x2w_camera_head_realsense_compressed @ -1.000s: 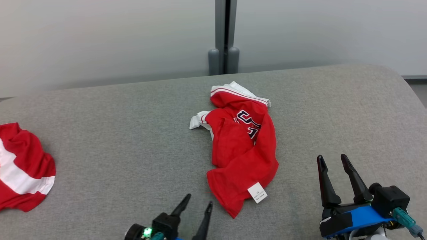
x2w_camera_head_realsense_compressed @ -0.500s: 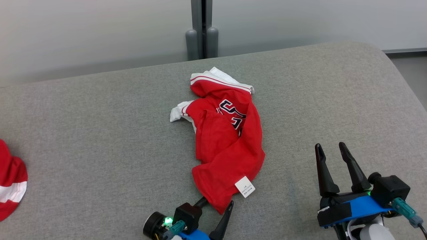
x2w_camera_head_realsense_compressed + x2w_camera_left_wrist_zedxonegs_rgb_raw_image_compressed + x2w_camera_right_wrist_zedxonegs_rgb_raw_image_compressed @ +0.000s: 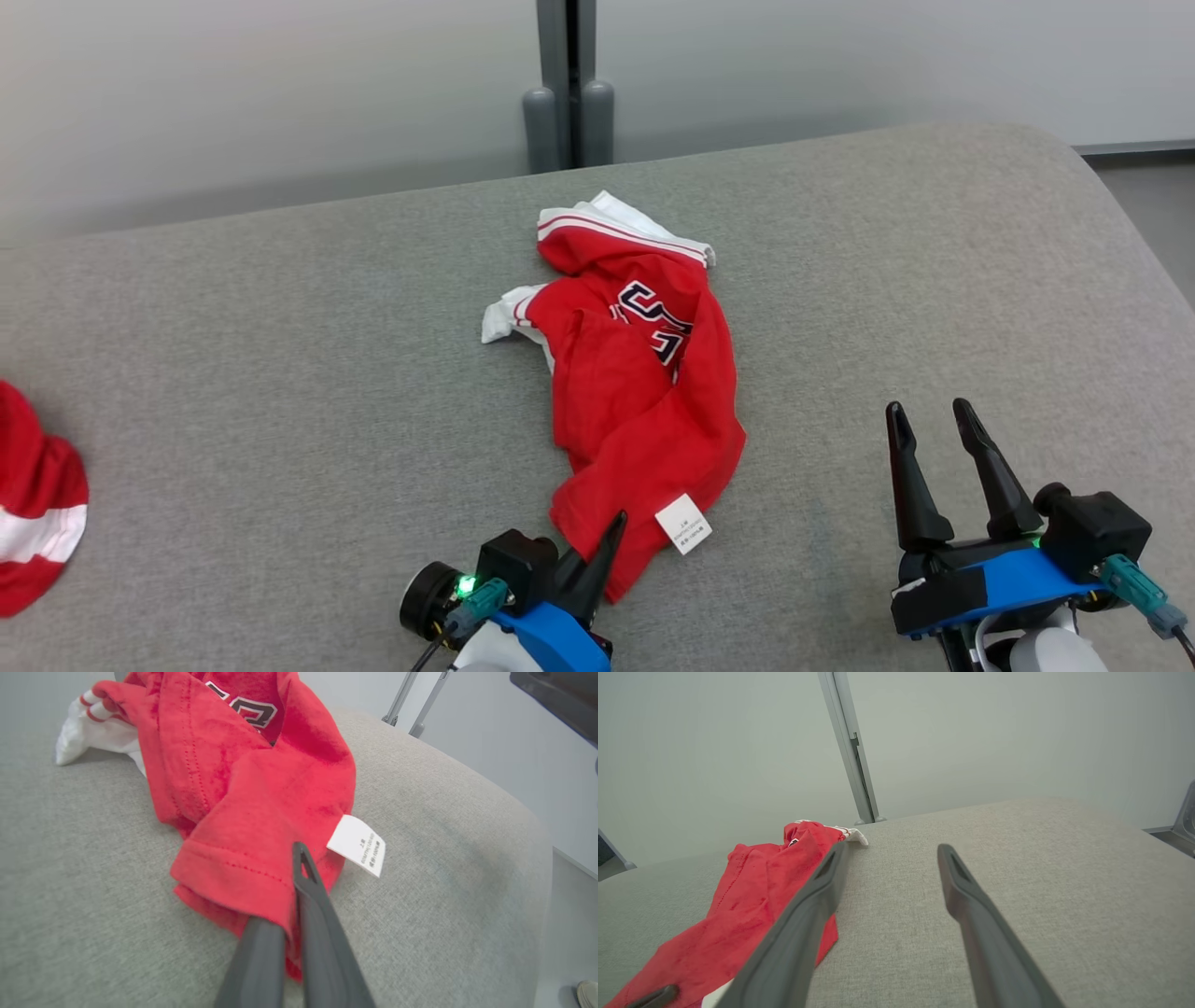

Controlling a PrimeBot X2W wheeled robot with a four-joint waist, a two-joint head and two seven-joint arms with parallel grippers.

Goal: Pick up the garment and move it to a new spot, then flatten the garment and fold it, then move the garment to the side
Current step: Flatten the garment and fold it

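- The left gripper (image 3: 613, 525) is clamped on the near hem of the red garment (image 3: 644, 401), just beside its white label (image 3: 683, 525).
- The right gripper (image 3: 929, 411) stands open over the bare grey counter (image 3: 280, 373), apart from the garment on its left.
- The garment lies crumpled mid-counter, its white striped trim at the far end.
- A red-and-white cloth (image 3: 33, 495) sits at the left edge.
- A grey post (image 3: 567, 84) rises beyond.
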